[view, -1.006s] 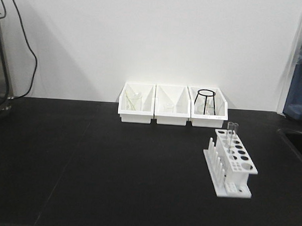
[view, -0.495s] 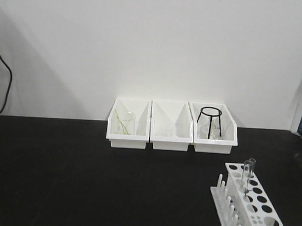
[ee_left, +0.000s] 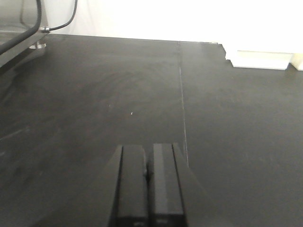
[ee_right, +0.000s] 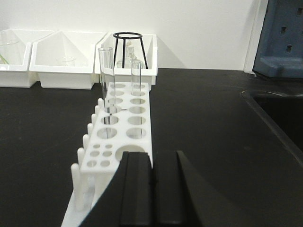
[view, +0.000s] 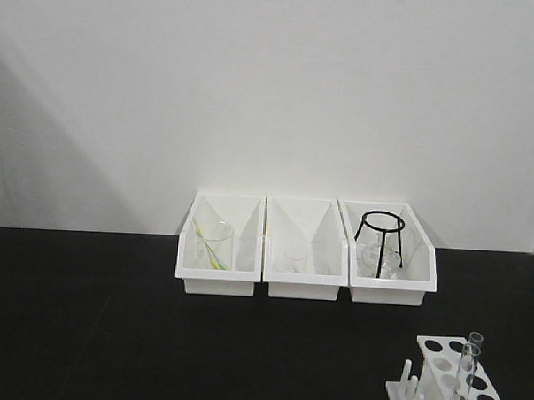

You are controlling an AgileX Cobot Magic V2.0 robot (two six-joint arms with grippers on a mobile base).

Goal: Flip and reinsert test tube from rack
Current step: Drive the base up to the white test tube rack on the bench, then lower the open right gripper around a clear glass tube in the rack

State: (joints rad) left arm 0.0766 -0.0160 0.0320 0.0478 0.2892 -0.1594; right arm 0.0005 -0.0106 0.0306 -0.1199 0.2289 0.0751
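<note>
1. Lower right of the front view: rack [view: 458, 390] cut by the frame's edge.
2. Centre of the right wrist view: test tube [ee_right: 105, 80] upright in the left row, second tube [ee_right: 136, 75] behind it in the right row.
3. Right gripper [ee_right: 152, 189] pressed closed, empty, near the rack's front end.
4. Left gripper [ee_left: 149, 184] closed too, over the black table [ee_left: 94, 94] — open room ahead.

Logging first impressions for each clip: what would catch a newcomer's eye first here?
Three white slant-fronted plastic bins stand in a row against the pale wall, the right one holding a black wire ring stand. Nearer, on the black bench, a white plastic rack holds two slim clear glass tubes upright.
</note>
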